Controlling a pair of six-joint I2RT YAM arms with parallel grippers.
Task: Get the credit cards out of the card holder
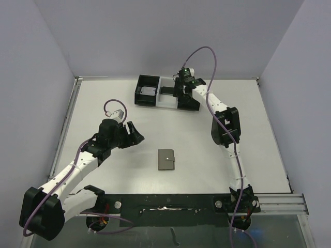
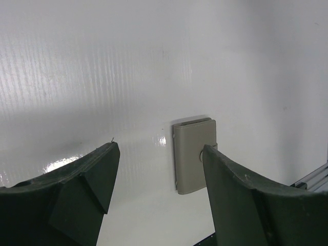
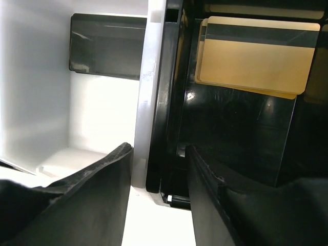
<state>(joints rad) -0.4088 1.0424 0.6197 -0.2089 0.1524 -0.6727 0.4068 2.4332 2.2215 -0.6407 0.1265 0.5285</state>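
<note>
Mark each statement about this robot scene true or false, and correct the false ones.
1. The card holder lies closed on the table. True.
2. The left gripper is shut on the card holder. False: it is open and apart from the holder.
3. Gold cards lie in a black compartment of the tray. True.
4. The right gripper hangs over the card holder. False: it is over the tray, holding nothing.

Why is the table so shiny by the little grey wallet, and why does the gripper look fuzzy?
Left wrist view: light glare leaves bright patches on the glossy table beside the card holder; the left gripper is too near the lens, so blurred. Right wrist view: right gripper equally soft, gold cards clearer.
</note>
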